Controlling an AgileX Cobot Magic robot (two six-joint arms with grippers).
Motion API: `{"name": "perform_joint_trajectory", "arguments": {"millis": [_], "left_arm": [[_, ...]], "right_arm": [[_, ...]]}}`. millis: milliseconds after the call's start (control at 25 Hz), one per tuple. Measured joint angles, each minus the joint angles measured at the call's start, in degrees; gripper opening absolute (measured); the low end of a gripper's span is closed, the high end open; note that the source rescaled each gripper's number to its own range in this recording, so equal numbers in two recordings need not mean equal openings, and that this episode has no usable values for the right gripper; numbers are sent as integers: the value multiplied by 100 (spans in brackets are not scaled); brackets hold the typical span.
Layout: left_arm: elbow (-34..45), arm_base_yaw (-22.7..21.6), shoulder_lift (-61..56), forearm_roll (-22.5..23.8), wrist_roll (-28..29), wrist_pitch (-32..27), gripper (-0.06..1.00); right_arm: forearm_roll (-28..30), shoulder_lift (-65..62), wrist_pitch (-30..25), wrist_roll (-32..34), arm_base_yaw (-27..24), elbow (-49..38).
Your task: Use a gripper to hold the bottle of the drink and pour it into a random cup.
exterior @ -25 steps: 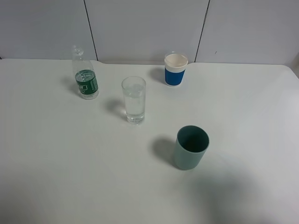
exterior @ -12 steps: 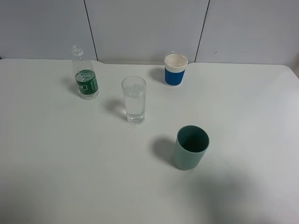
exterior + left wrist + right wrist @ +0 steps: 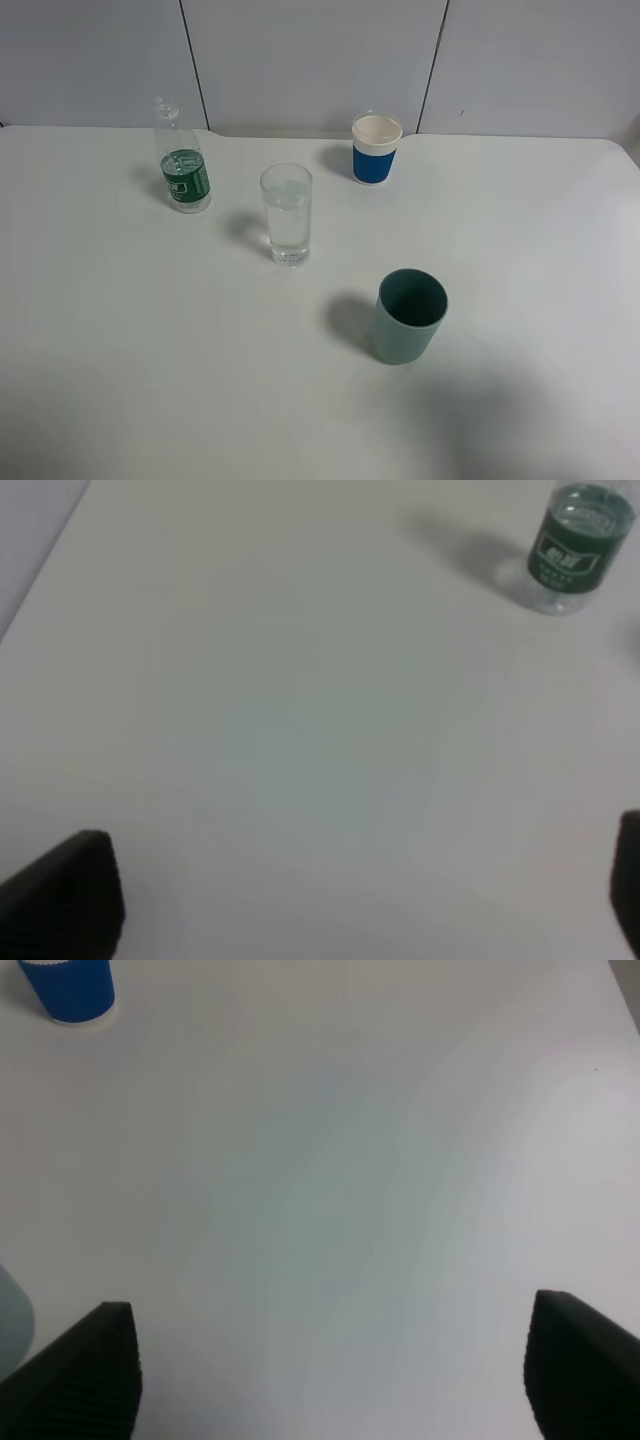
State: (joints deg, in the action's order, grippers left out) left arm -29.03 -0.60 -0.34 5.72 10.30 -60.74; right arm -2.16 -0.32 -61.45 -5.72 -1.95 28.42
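The bottle (image 3: pixel 183 165), clear with a green label and no cap, stands upright at the back left of the white table. The cup (image 3: pixel 287 215), a tall clear glass, stands to its right and a little nearer, with the clear drink (image 3: pixel 288 228) filling most of it. Neither gripper shows in the high view. In the left wrist view my left gripper (image 3: pixel 350 900) is open over bare table, far short of the bottle (image 3: pixel 575 545). My right gripper (image 3: pixel 335 1375) is open too, with nothing between its dark fingers (image 3: pixel 85 1370).
A white paper cup with a blue sleeve (image 3: pixel 376 150) stands at the back centre, also seen in the right wrist view as the blue cup (image 3: pixel 70 988). A grey-green opaque cup (image 3: pixel 408 316) stands front right of the glass. The table's far edge (image 3: pixel 320 132) meets a grey wall.
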Motion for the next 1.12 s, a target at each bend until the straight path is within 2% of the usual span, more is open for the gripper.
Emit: {"name": "perform_joint_trajectory", "arguments": {"millis": [1120], "left_arm": [[0,0,0,-7,0,0,99]], "right_arm": [[0,0,0,0,0,0]]}}
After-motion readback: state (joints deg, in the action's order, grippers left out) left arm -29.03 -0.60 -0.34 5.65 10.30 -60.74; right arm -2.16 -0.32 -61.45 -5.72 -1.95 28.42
